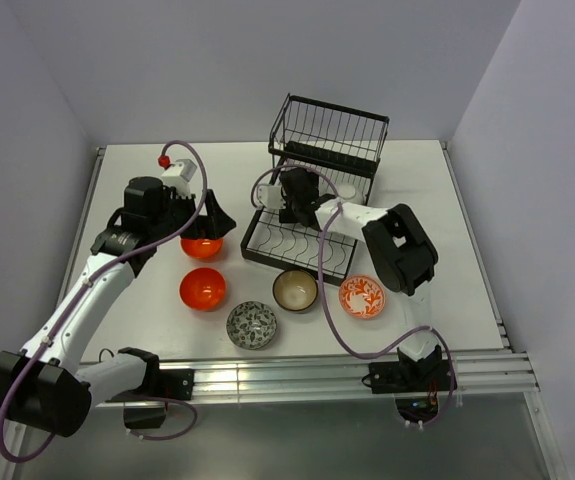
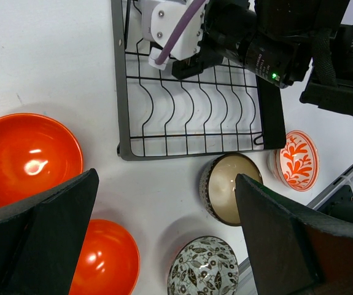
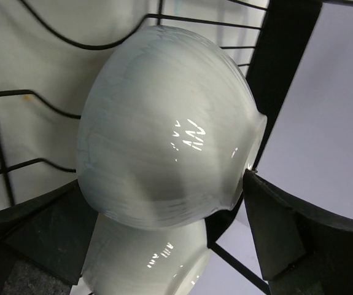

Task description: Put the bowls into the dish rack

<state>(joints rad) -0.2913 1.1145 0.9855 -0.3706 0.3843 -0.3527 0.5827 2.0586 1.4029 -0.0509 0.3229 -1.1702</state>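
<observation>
the black wire dish rack [image 1: 329, 128] stood at the far middle of the table. the right gripper [image 3: 164, 215] reached over its flat tray, fingers spread wide either side of a white bowl [image 3: 164, 117] standing on edge in the slots, a second white bowl [image 3: 145, 261] just behind it. the left gripper [image 2: 167, 178] hung spread and empty above one orange-red bowl [image 1: 202, 248]. on the table (all upright) sat another orange-red bowl [image 1: 203, 288], a brown bowl [image 1: 295, 290], an orange-and-white bowl [image 1: 362, 296] and a grey-patterned bowl [image 1: 252, 324].
</observation>
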